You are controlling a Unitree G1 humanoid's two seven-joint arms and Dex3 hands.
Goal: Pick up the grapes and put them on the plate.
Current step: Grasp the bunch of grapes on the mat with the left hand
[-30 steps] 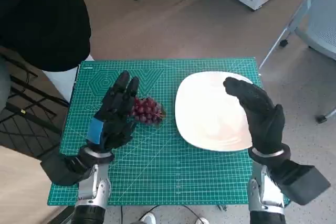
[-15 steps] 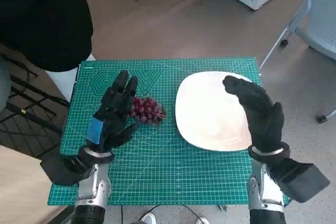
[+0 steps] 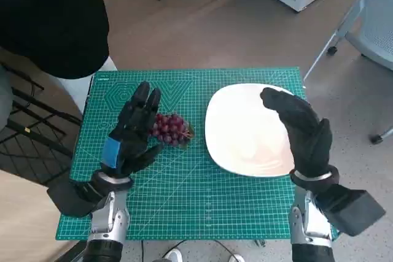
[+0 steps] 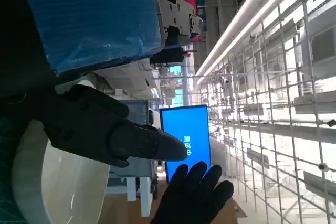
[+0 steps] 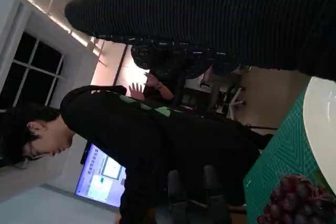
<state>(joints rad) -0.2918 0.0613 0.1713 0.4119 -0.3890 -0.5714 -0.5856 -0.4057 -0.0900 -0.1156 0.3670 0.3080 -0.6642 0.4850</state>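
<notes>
In the head view, our left hand (image 3: 132, 133) sits beside the grapes (image 3: 170, 129), fingers extended along the bunch's far-left side and held well above it, not touching it. The grapes lie on the green mat (image 3: 184, 200) covering the counter, just beside the white plate (image 3: 245, 130) but apart from its rim. Our right hand (image 3: 301, 130) hovers over the plate's right part, fingers spread and holding nothing. Against the pictures from a second and half a second ago, almost nothing has moved: both hands and the bunch keep their places, and only the dark-clothed person (image 3: 52, 19) at the upper left has shifted slightly. We judge the grasp has not yet begun, so the whole carry to the plate is still ahead.

In the left wrist view, our taped left hand (image 4: 89, 72) shows its black fingers (image 4: 113, 132) stretched out straight with nothing between them; the plate's rim (image 4: 31, 182) curves beneath, and the gloved right hand (image 4: 197, 195) shows beyond, fingers apart.

In the right wrist view, the right hand's glove (image 5: 220, 17) bands the top; the grapes (image 5: 294, 198) rest on the mat near the plate's edge (image 5: 321, 124), with a person (image 5: 157, 145) behind.
</notes>
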